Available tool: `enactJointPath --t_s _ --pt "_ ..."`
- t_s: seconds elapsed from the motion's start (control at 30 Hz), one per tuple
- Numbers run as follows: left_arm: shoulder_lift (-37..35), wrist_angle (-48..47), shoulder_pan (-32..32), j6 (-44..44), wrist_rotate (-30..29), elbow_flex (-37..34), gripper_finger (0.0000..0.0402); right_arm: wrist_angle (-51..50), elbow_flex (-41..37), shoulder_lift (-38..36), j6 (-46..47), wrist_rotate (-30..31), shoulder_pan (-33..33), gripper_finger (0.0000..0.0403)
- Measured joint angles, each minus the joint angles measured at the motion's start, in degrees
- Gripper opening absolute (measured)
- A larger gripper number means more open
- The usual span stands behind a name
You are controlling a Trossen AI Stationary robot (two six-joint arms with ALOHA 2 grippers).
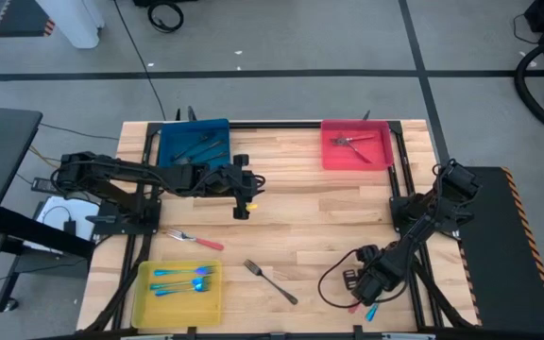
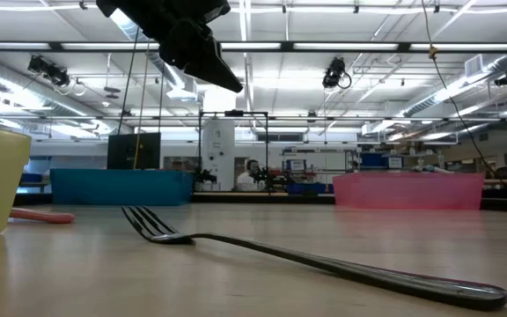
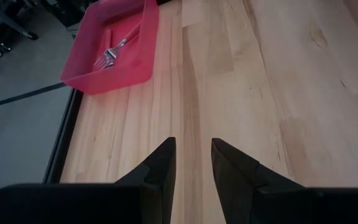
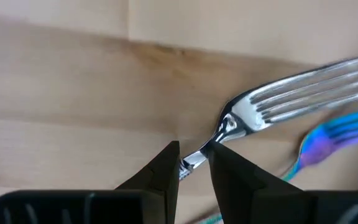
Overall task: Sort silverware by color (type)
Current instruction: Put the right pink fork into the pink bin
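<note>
Silverware: right gripper (image 4: 191, 163) hovers, empty, by a silver fork (image 4: 278, 99) beside a blue fork (image 4: 334, 134); left gripper (image 3: 191, 163) hangs spread, empty, above the table (image 3: 260, 93).

Bright ceiling striplights, dim left wrist view, blurred fork (image 4: 303, 93) tines at right wrist.

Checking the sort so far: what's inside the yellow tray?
In the high view, the yellow tray holds several blue utensils lying flat, handles overlapping. Exact count and types are unclear. In the low view its wall hides the contents.
</note>
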Motion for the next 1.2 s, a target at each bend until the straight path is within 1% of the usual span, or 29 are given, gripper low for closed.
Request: enactJointPath --t_s 0.13,0.27,0.43,0.47,0.53,0.7,0.77,0.9,1.1,1.2 --pt "0.00 0.53 0.00 0.03 -0.01 0.00 0.0102 -1.24 -0.03 0.02 -2.12 3.06 -0.86 0.0096" --pt "0.00 1.27 0.09 0.40 -0.01 0.00 0.0102 -2.62 0.34 -0.11 -4.59 4.67 -2.20 0.0096" --pt "0.00 1.54 0.09 1.53 -0.01 0.00 0.0102 -9.80 3.89 -1.87 -10.45 13.14 -3.38 0.0096" --pt "0.00 1.71 0.09 1.53 -0.01 0.00 0.0102 -10.38 4.74 -2.64 -12.69 14.32 -3.59 0.0096" --pt "0.00 1.93 0.09 1.55 -0.01 0.00 0.0102 -11.40 5.00 -3.36 -18.00 14.27 -3.94 0.0096" --pt "0.00 1.93 0.09 1.55 -0.01 0.00 0.0102 -12.76 4.63 -3.43 -35.29 10.63 -5.07 0.0096" --pt "0.00 1.93 0.10 1.55 -0.01 0.00 0.0102 -14.45 4.50 -3.42 -40.85 9.87 -5.80 0.0096" --pt "0.00 1.92 0.09 1.60 0.00 0.00 0.0102 -16.46 4.50 -3.45 -48.23 9.71 -7.80 0.0096" --pt "0.00 1.93 0.09 1.62 -0.01 0.00 0.0102 -16.58 4.52 -3.48 -68.98 11.18 -9.87 0.0095" --pt "0.00 1.92 0.09 1.62 -0.01 0.00 0.0102 -16.53 4.52 -3.52 -77.32 11.64 -10.63 0.0094"
